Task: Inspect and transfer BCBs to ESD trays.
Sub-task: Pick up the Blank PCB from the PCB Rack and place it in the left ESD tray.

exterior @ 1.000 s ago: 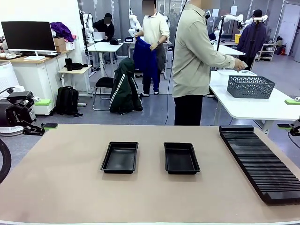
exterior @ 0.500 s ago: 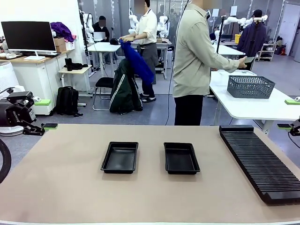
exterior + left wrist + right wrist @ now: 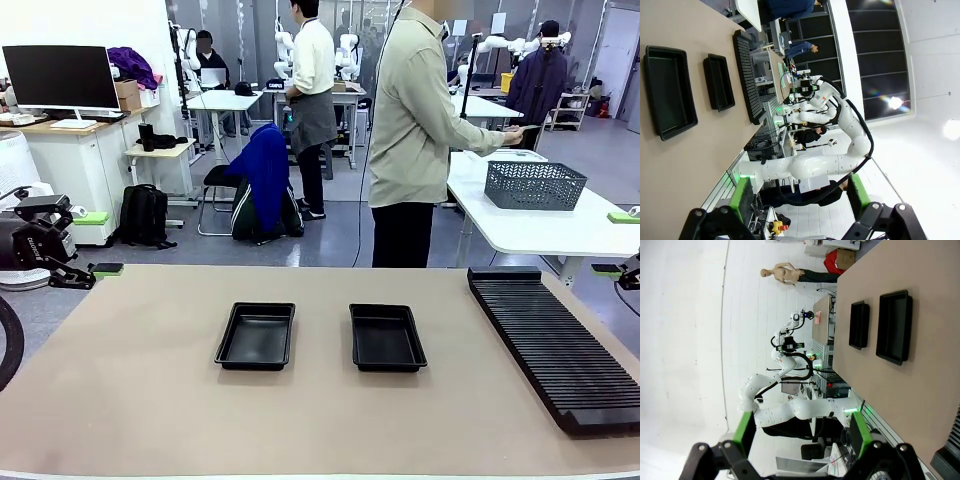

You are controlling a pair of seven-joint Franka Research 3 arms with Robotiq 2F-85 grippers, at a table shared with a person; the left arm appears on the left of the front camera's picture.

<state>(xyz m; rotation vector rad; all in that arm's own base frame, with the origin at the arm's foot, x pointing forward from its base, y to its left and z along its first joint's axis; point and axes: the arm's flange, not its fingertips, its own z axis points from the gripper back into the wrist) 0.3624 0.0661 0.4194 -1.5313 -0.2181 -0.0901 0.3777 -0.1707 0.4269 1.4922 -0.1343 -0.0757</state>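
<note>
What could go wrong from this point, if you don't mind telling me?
1. The person is turned aside, holding what looks like a board by the basket; a reach toward the trays could meet their hand as they turn back.
2. The trays look loose and close together; a board set down hard might push one.

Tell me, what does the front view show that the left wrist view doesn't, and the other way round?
Front view: a person in a beige shirt standing beyond the table, and a monitor on a desk at the left. Left wrist view: the left gripper, open, rising from the bottom edge, with the white right arm beyond it. Both: the two empty black trays, the rack and the table.
</note>
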